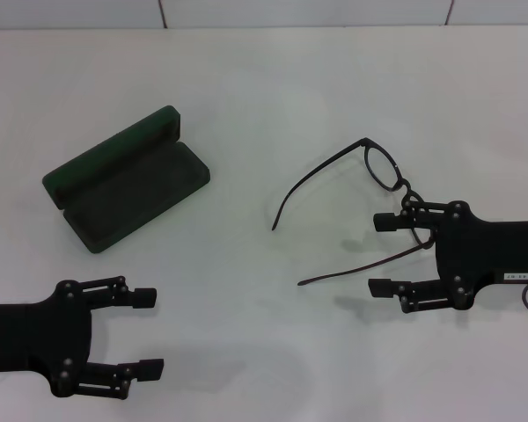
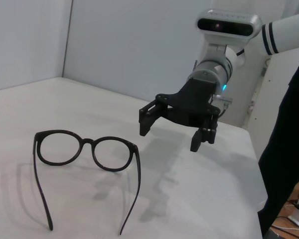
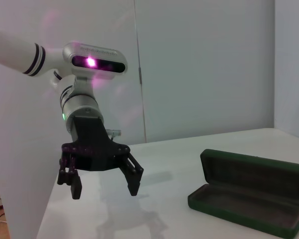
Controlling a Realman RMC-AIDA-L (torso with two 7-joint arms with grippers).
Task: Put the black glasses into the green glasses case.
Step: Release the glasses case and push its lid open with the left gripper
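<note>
The right hand hovers released beside the black glasses — the thin frame could skid across the table, missing the green glasses case; the left hand sits released.

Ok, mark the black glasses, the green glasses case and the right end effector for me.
black glasses (image 2: 92, 145), left wrist view, on the bridge.
green glasses case (image 1: 128, 195), head view, on the inner lining.
right end effector (image 1: 380, 254), head view, midway between its open fingertips.

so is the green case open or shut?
Open: the green glasses case has its lid hinged back, dark lining exposed, nothing inside.
</note>
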